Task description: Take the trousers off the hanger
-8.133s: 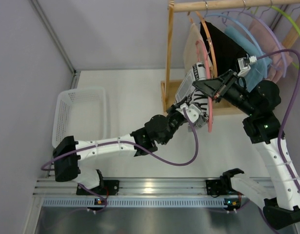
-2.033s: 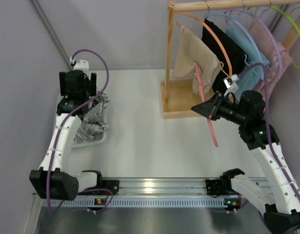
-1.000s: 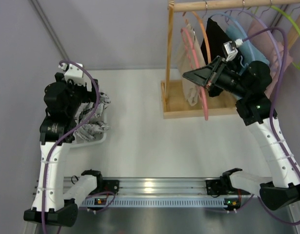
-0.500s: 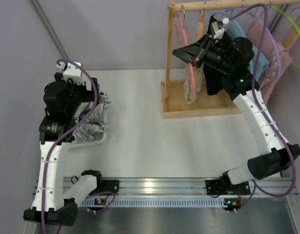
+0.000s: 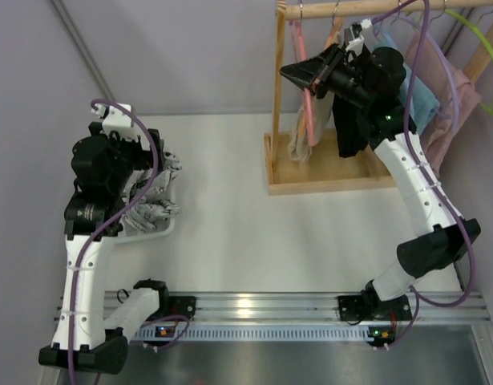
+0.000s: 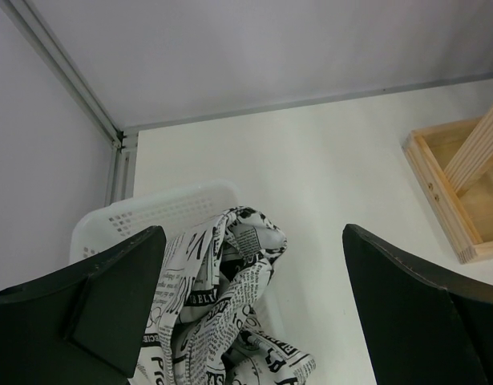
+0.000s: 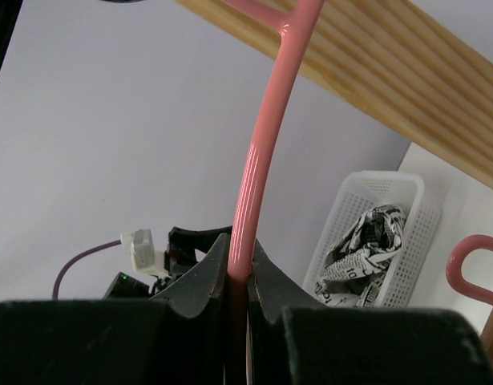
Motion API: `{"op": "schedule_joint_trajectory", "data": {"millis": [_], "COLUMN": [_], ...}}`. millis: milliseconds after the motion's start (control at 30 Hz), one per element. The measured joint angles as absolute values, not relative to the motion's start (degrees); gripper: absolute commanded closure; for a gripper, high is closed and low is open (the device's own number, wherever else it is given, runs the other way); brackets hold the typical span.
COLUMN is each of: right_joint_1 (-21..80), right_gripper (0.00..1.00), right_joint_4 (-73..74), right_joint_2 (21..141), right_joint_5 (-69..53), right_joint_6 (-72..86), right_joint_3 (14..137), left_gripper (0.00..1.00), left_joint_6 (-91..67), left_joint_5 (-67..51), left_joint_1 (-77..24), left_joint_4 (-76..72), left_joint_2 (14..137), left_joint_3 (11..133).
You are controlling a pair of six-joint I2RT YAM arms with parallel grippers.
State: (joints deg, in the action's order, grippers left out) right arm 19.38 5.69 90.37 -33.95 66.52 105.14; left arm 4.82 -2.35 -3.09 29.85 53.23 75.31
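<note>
The newspaper-print trousers (image 6: 222,305) lie crumpled in the white basket (image 6: 150,210) at the left, their lettering too broken to read. The left gripper (image 6: 254,241) hangs above them, jaws spread wide, holding nothing. At far right the right arm reaches up, its gripper (image 7: 238,245) clamped on the pink hanger (image 7: 258,160) at the wooden rail (image 7: 374,56), beside hung garments (image 5: 354,104).

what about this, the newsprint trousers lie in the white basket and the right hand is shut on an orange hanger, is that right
Not quite. The right wrist view shows the right hand shut on a pink hanger, not an orange one. The newsprint trousers do lie in the white basket.
</note>
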Motion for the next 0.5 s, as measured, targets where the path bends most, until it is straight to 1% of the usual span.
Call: {"op": "schedule_joint_trajectory", "data": {"millis": [233, 300, 333, 367, 400, 433, 500], "right_joint_1": [19.38, 19.38, 19.38, 19.38, 19.38, 19.38, 19.38], "right_gripper": [1.0, 0.91, 0.84, 0.64, 0.56, 0.5, 0.42], "right_joint_4": [6.04, 6.61, 6.55, 6.57, 6.48, 6.15, 5.3], "right_joint_2": [92.6, 92.86, 92.88, 92.88, 92.88, 92.88, 92.73], "right_joint_5": [-32.75, -32.62, -32.53, -32.47, -32.38, -32.38, -32.42], "right_joint_6": [67.7, 68.14, 68.23, 68.34, 68.73, 68.53, 68.1], "right_joint_3": [105.1, 105.01, 104.99, 104.99, 104.97, 104.95, 104.95], "left_gripper": [0.02, 0.02, 0.02, 0.02, 0.02, 0.02, 0.02], "left_joint_6": [4.36, 4.36, 4.36, 4.38, 4.36, 4.38, 4.38], "left_joint_5": [-2.33, -2.33, -2.33, -2.33, -2.33, -2.33, -2.33], "left_joint_1": [-3.09, -3.09, -3.09, -3.09, -3.09, -3.09, -3.09], "left_joint_4": [30.06, 30.09, 30.06, 30.06, 30.06, 30.06, 30.06], "left_joint_2": [53.23, 53.23, 53.23, 53.23, 53.23, 53.23, 53.23], "left_joint_3": [74.65, 74.59, 74.59, 74.59, 74.59, 74.59, 74.59]}}
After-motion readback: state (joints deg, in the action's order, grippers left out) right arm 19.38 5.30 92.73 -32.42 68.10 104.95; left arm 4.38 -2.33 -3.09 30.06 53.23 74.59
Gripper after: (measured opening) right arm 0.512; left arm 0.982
